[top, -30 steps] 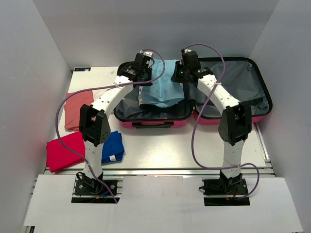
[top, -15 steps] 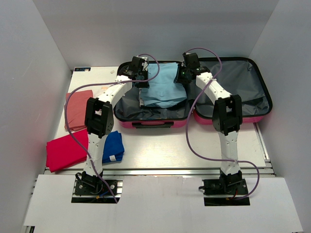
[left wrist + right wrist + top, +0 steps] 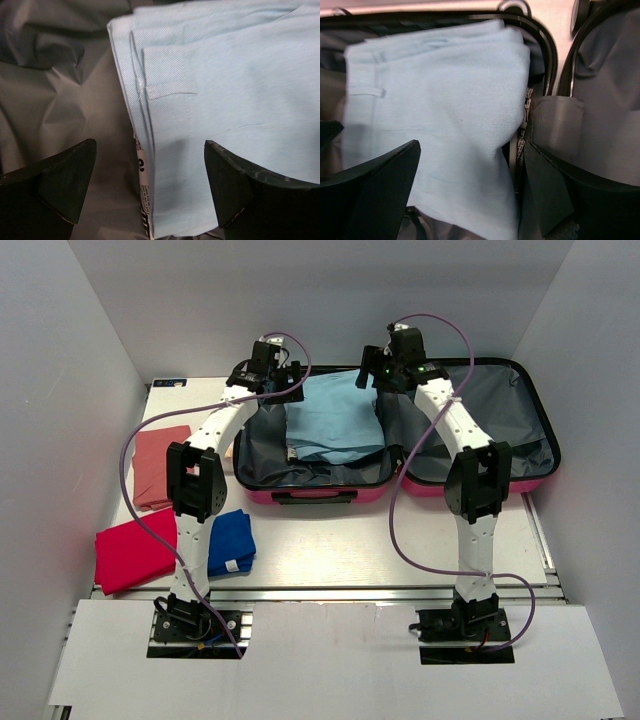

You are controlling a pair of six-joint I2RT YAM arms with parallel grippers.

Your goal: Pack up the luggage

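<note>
The luggage (image 3: 505, 415) lies open and flat across the upper middle of the table (image 3: 350, 540), with both grey-lined halves facing up and its pink shell showing along the lower edge. A folded light blue cloth (image 3: 335, 420) rests in the left half, toward the hinge. The left tool (image 3: 150, 145) hangs over the cloth's left edge with its fingers spread wide, gripping nothing. The right tool (image 3: 471, 147) hangs over the cloth's right side by the hinge, also wide open and holding nothing. At the left of the frame, a salmon cloth (image 3: 158, 465), a red cloth (image 3: 135, 550) and a blue cloth (image 3: 228, 540) lie folded on the table.
</note>
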